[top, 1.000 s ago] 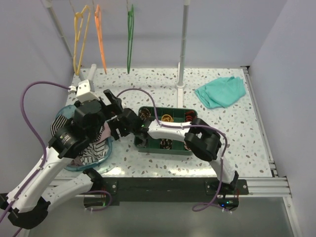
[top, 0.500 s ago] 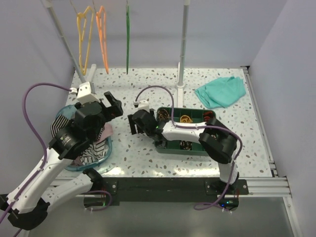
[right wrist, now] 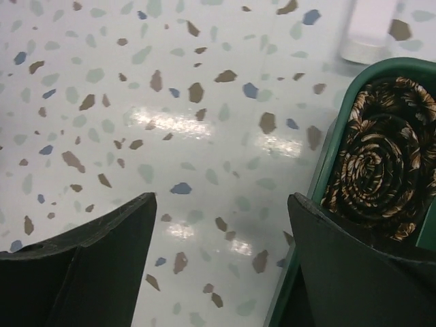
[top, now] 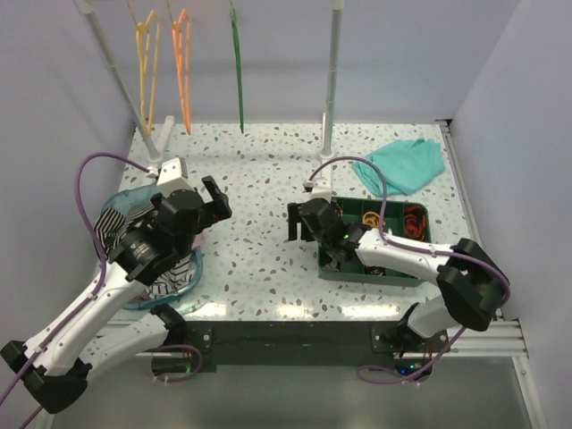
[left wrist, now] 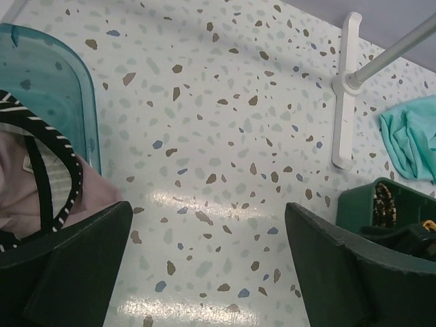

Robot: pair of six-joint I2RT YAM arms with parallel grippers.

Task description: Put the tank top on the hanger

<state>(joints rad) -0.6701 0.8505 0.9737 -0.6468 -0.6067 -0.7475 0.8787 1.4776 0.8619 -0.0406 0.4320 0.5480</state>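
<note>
The striped tank top (top: 170,275) lies crumpled in a teal basket (top: 192,268) at the left, on a mauve-pink garment; its dark-edged strap (left wrist: 60,157) shows in the left wrist view. The green hanger (top: 237,67) hangs on the rail at the back, next to the orange one. My left gripper (top: 213,198) (left wrist: 208,225) hovers open over bare table just right of the basket, holding nothing. Open and empty too, my right gripper (top: 295,222) (right wrist: 221,204) is low over the table, its right finger against the left wall of a green tray (right wrist: 320,170).
The green tray (top: 344,268) of rolled items sits centre-right. A teal cloth (top: 402,165) lies at the back right. The rack's post (top: 331,80) and white foot (left wrist: 344,95) stand mid-table. Orange (top: 183,67) and yellow (top: 143,63) hangers hang left of the green one.
The right gripper and the green tray have both moved right across the table. My left gripper has come down a little. The hangers have swung a little.
</note>
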